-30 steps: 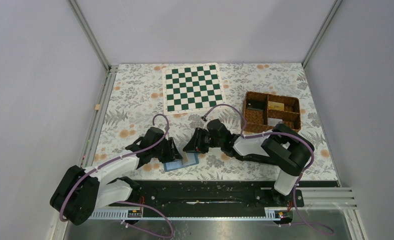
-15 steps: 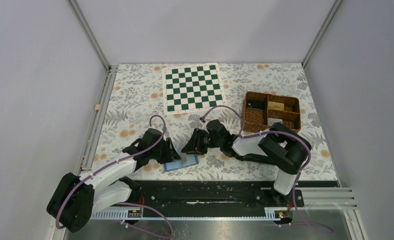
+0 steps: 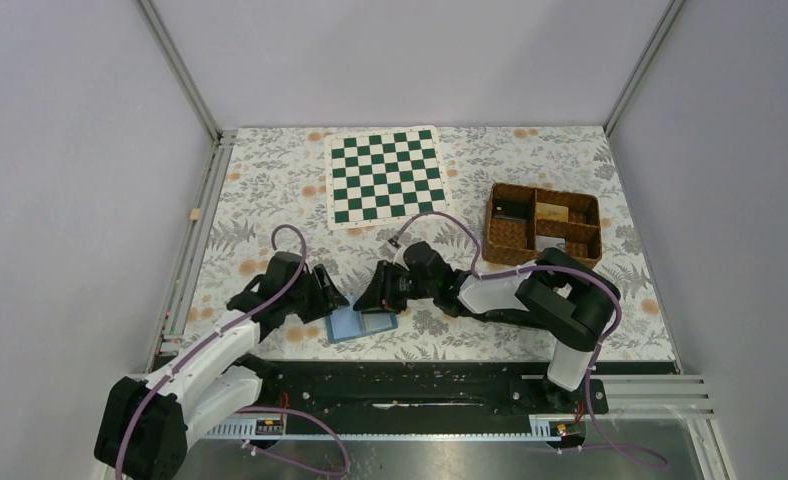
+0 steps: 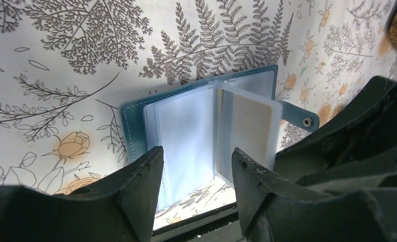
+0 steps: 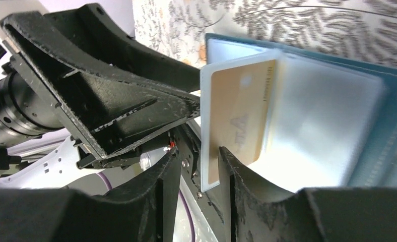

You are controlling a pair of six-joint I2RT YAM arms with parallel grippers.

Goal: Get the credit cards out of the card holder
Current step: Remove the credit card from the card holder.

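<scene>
Left wrist view: card holder (image 4: 181, 126) open.
Left claw (image 4: 196, 154): released, just beside holder.
Right claw (image 5: 199, 154): astride raised credit card (image 5: 237, 116); grip unclear.

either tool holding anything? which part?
Left tool: open, nothing held. Right tool straddles the edge of the raised clear sleeve with the tan-gold plastic card; whether it grips cannot be told.

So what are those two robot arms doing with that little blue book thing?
They are working on a blue card holder that lies open on the flowery table. The right gripper has one clear pocket page standing up between its open fingers. A tan-gold credit card sits inside that page, not pulled out yet. The left gripper hovers open just above the holder and holds nothing.
</scene>
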